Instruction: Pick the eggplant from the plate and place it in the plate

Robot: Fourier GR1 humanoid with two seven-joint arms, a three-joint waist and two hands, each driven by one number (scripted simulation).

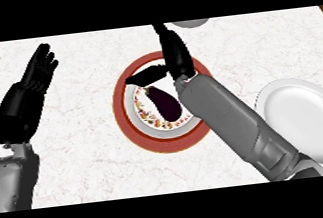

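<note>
Grey forearms enter from the lower edge, nearest the viewer. At the left, the left hand (pixel 38 74) rests open with fingers straight and raised, holding nothing, with bare marble worktop (pixel 81 155) between it and the dishes. Reaching over the middle, the right hand (pixel 176 59) extends past the far rim of the red-rimmed plate (pixel 124 115), its fingers stretched out and its thumb jutting left just above the eggplant's stem end; it grips nothing. Lying inside that plate's patterned centre, the eggplant (pixel 165 105) is dark purple, glossy, elongated and set diagonally, just left of the right forearm. Off to the right, near the worktop's edge, sits a plain white plate (pixel 310 114), apart from the red one. Brown wood shows at both upper corners beyond the worktop.
</note>
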